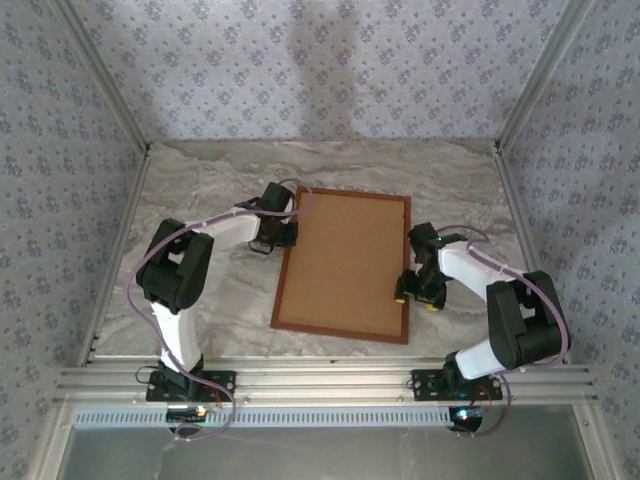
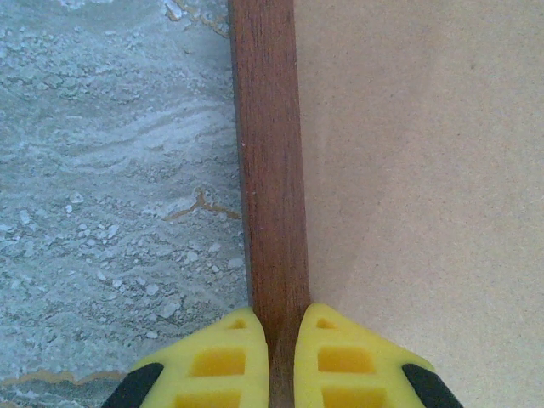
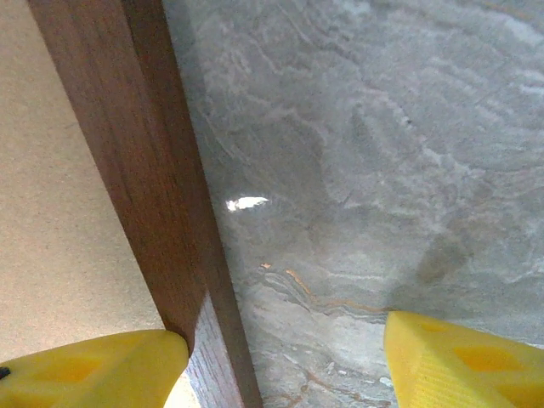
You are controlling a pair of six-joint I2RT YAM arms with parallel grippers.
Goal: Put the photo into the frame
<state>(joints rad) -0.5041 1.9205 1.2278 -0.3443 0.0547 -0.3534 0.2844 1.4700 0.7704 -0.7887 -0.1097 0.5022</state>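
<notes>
Straddling frame [image 2: 268,170] bar, right end effector [image 3: 285,340] agape; left end effector [image 2: 280,327] closed.

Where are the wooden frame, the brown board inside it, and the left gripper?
frame [image 2: 270,170]: left wrist view, on its reddish wooden bar.
backing board [image 2: 425,187]: left wrist view, on its plain brown face.
left gripper [image 2: 277,316]: left wrist view, between its yellow fingertips.

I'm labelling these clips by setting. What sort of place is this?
Probably an enclosed robot test booth, not a lived-in room: floral blue-grey wallpapered panels box in a grey marble-patterned tabletop, and a silver aluminium rail runs along its near edge.
</notes>
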